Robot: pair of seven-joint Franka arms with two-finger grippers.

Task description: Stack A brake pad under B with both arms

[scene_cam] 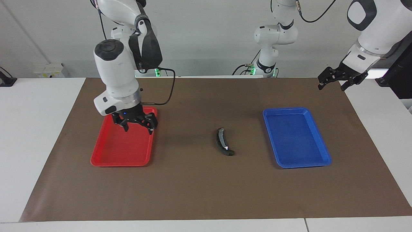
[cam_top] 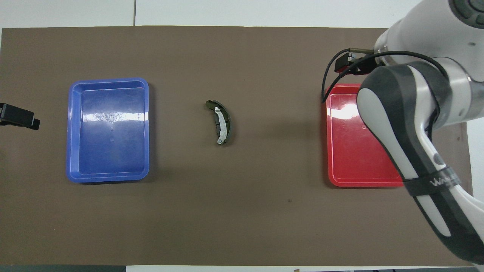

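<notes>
Brake pad B (scene_cam: 222, 141), the long curved black one with a light grey strip and a small white spot, lies on the brown mat (scene_cam: 206, 190) about midway between the red tray (scene_cam: 96, 159) and the blue tray (scene_cam: 325, 159), apart from both. It sits on top of something dark; whether that is the short plain pad cannot be told from either view.

Only one piece of writing can be read: white letters beginning "WAN" on the dark band round the right arm's forearm, seen in the overhead view and cut off there.

The right arm bends down from its base, wrist pointing at the table, and its right gripper (scene_cam: 137, 126) hangs by the end of the red tray farthest from the robots, fingers spread apart and holding nothing. A black cable loops from the wrist.

The left arm waits raised at its own end of the table, with the left gripper (scene_cam: 334, 83) over the middle of the mat's side edge, its fingers apart and empty.
</notes>
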